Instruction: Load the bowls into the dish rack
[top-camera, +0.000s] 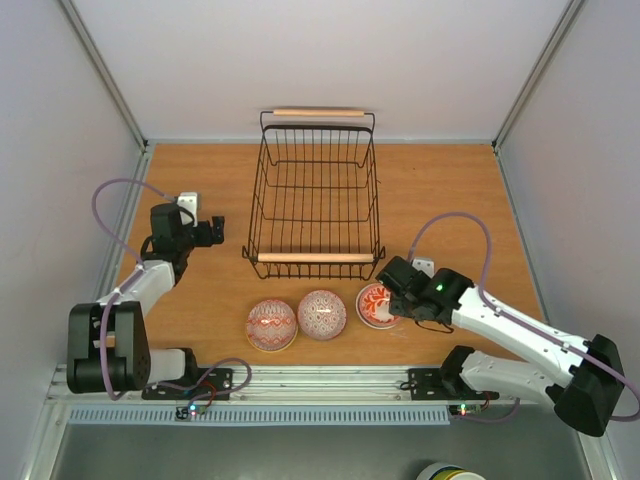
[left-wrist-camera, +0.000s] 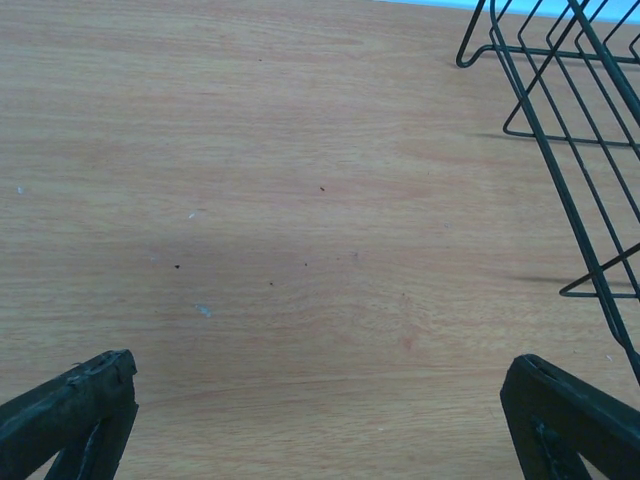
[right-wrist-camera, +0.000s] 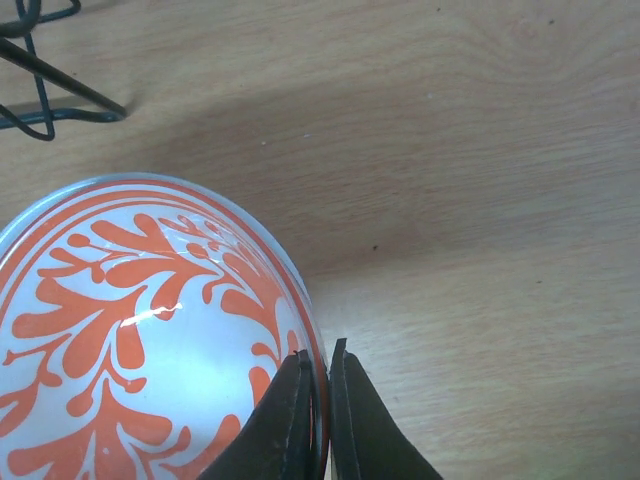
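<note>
The black wire dish rack (top-camera: 316, 195) with two wooden rod handles stands at the table's middle and holds nothing. Three bowls sit in a row in front of it: two upright patterned ones (top-camera: 271, 325) (top-camera: 321, 314) and an upright bowl with a white inside and orange leaf pattern (top-camera: 376, 305). My right gripper (top-camera: 400, 296) is shut on that bowl's right rim (right-wrist-camera: 318, 350), one finger inside and one outside. My left gripper (top-camera: 214, 231) is open and empty above bare wood, left of the rack; the rack's wires show in the left wrist view (left-wrist-camera: 560, 150).
White walls close in the table at the back and both sides. A metal rail (top-camera: 330, 380) runs along the near edge by the arm bases. A round container (top-camera: 450, 472) shows at the bottom edge, off the table.
</note>
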